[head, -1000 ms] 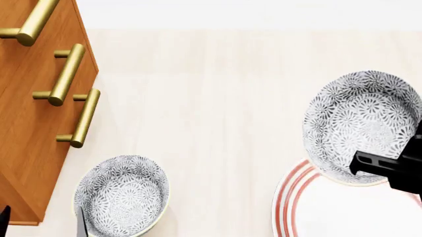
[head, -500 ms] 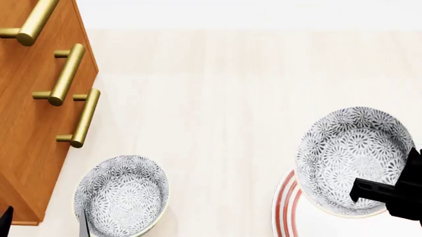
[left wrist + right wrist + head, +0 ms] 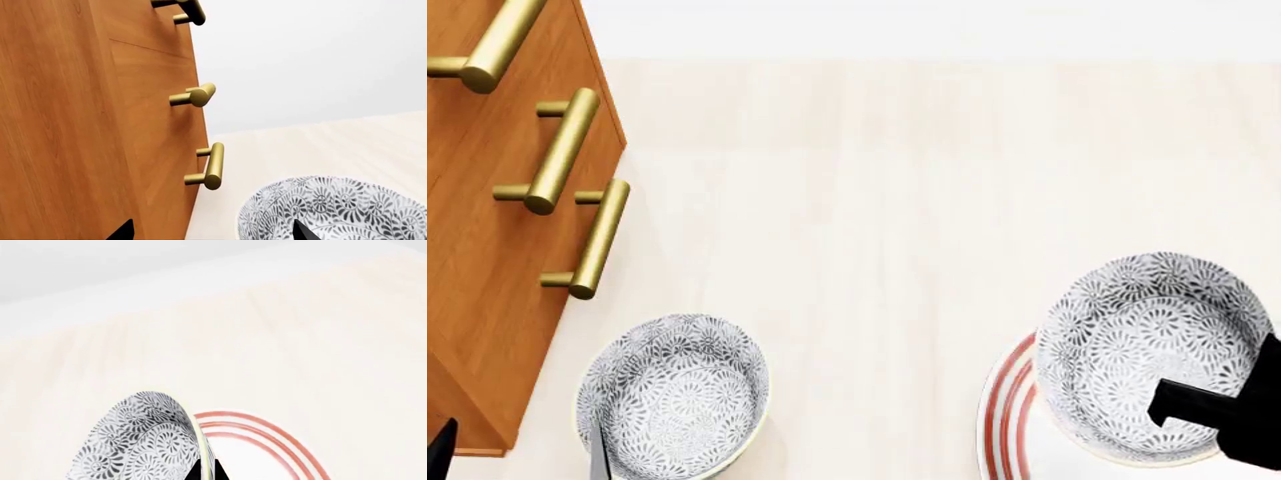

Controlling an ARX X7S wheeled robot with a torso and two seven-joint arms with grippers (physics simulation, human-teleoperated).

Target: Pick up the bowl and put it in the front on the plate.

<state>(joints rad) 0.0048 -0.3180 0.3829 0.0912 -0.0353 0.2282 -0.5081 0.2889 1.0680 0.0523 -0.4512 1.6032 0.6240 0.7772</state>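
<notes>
Two patterned bowls showed in the head view, beside larger things: a wooden cabinet with brass handles at the left, and a pale wood-grain surface running back to a plain white wall. The plate, white with red rings, lay at the near right, partly cut off by the frame. Over its far left edge sat the bowl — whether resting or just above, I could not tell. The right end effector was clamped on the bowl's near rim, one finger inside and one outside. The other bowl stood near the cabinet's foot, with the left end effector straddling its rim; only the dark fingertips showed, wide apart and gripping nothing.

As a judgement: the bowl overlapped the plate's edge rather than its middle, so letting go there could leave it tipped on the rim or sliding off. A thin rim grip could also let it swing or slip.
</notes>
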